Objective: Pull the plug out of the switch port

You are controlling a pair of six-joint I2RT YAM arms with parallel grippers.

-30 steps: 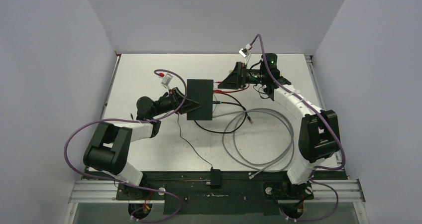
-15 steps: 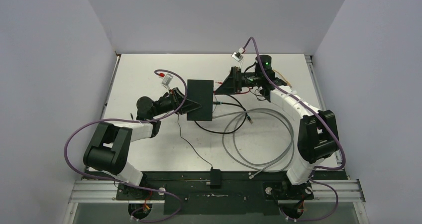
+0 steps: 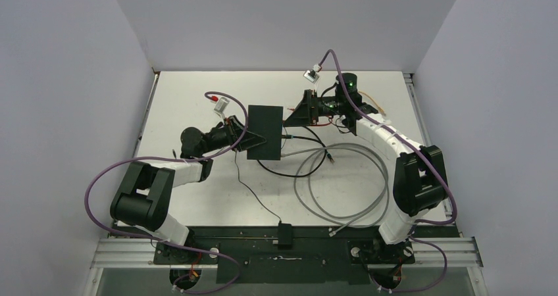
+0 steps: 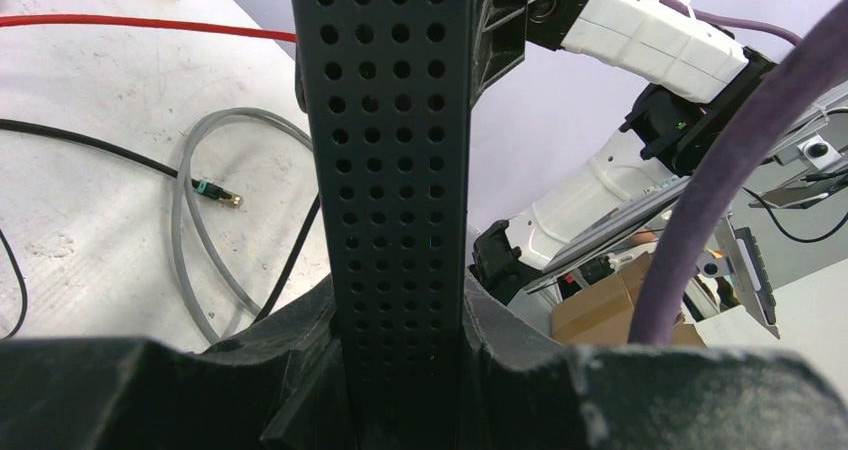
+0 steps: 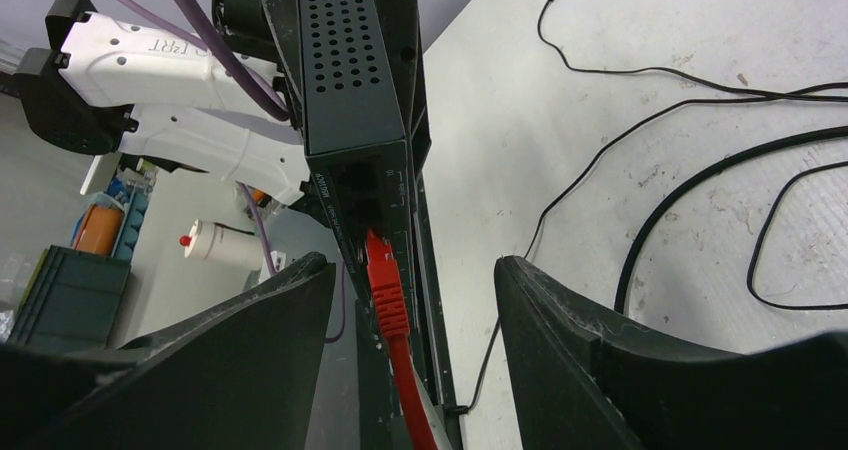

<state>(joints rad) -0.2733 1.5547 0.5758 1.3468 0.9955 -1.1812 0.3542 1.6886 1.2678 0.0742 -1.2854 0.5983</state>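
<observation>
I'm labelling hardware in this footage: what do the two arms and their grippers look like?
The left arm and right arm pair white link shells with bulky black joint housings. A purple cable loops along each. The left gripper and right gripper have matte black, rough-textured fingers. A green light glows near the right wrist.

The switch (image 3: 264, 131) was matte black, one face patterned with a regular grid of round holes. The plug (image 5: 385, 282) was red. The coiled cable (image 4: 187, 232) on the right was grey with a green-collared tip. The bench (image 3: 197, 105) was white.
</observation>
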